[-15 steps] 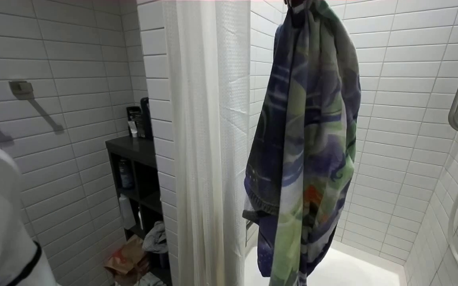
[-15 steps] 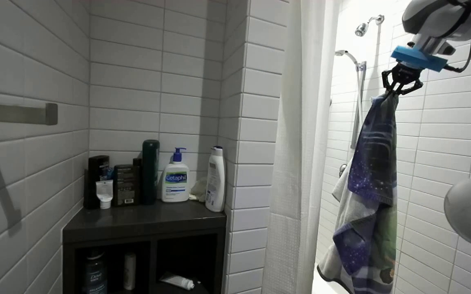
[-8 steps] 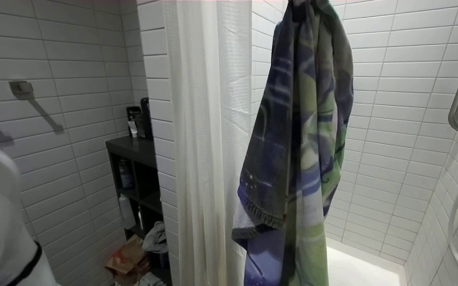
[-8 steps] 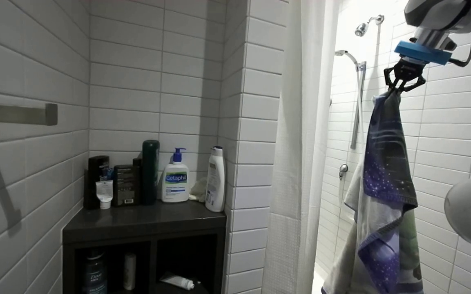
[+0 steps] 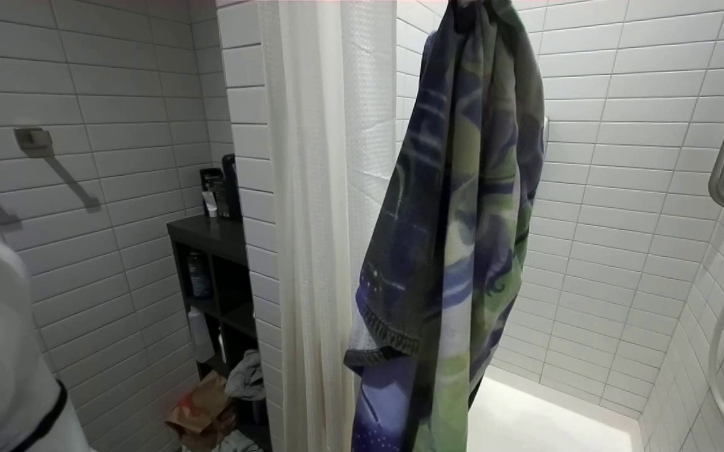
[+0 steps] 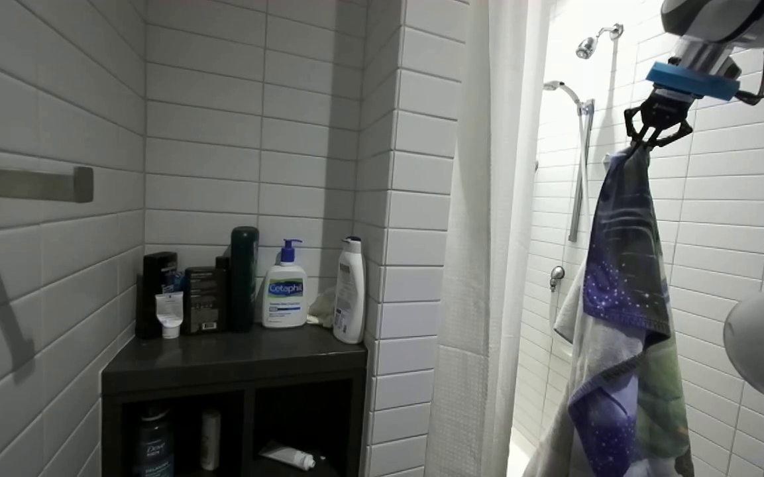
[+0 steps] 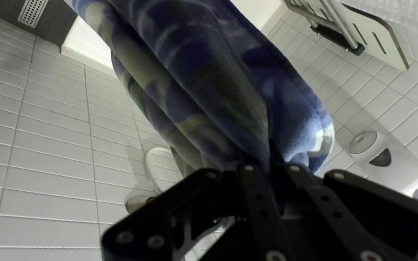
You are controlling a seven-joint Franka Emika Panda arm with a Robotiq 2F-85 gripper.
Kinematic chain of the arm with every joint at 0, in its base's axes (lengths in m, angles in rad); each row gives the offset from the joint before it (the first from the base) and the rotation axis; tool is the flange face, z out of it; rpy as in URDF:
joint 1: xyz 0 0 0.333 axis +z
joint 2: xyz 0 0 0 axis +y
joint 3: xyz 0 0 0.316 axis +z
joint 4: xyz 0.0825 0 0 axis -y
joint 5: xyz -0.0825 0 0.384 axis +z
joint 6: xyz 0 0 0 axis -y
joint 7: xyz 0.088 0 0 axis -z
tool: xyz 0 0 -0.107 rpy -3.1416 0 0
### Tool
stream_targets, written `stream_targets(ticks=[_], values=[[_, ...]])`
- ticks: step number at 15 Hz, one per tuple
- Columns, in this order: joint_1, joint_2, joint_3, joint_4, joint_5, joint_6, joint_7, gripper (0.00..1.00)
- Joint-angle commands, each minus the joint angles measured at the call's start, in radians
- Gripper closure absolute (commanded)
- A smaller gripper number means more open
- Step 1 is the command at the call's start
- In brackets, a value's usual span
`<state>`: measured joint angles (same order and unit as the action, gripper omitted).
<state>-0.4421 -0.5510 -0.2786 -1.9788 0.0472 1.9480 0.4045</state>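
Your gripper [image 7: 272, 172] was closed firmly on the gathered upper end of the patterned towel [image 6: 627, 265], pinching it at a single spot. The towel hung down in deep folds beside the shower curtain [image 6: 488, 265]; its lower end ran out of both exterior views, so you could not tell whether it reached the white shower floor [image 5: 556, 414].

The step in hand looked like holding the towel aloft and moving it as one hanging bundle. The next move seemed to call for slow, even travel with your pinch kept tight, because loose cloth would likely lag and sway, and for giving the shower curtain some room so the folds would not snag.

Farther out, past the shower curtain, stood the dark shelf unit [image 6: 236, 371]. One compartment held a Dove bottle [image 6: 155, 444] and a pale cylinder [image 6: 210, 440], both upright; the compartment next to it held a white tube [image 6: 289, 456] lying down. On top stood a pump bottle [image 6: 285, 298], a white bottle [image 6: 350, 291] and a dark green bottle [image 6: 244, 278]. Low by the unit you had a paper bag [image 5: 201, 411], its contents impossible to make out.
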Motion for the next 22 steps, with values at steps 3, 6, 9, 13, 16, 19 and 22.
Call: stream_targets(ticks=[3,6,9,13,16,19,22], values=[[0.031,0.021,-0.027,0.06,0.041,-0.043,-0.03,0.97],[0.032,0.023,-0.029,0.063,0.048,-0.049,-0.033,0.97],[0.034,0.021,-0.031,0.063,0.047,-0.053,-0.04,0.97],[0.033,0.023,-0.032,0.067,0.045,-0.058,-0.045,0.97],[0.033,0.026,-0.032,0.069,0.043,-0.061,-0.048,0.97],[0.033,0.029,-0.033,0.071,0.042,-0.067,-0.055,0.97],[0.034,0.029,-0.036,0.072,0.045,-0.078,-0.064,0.97]])
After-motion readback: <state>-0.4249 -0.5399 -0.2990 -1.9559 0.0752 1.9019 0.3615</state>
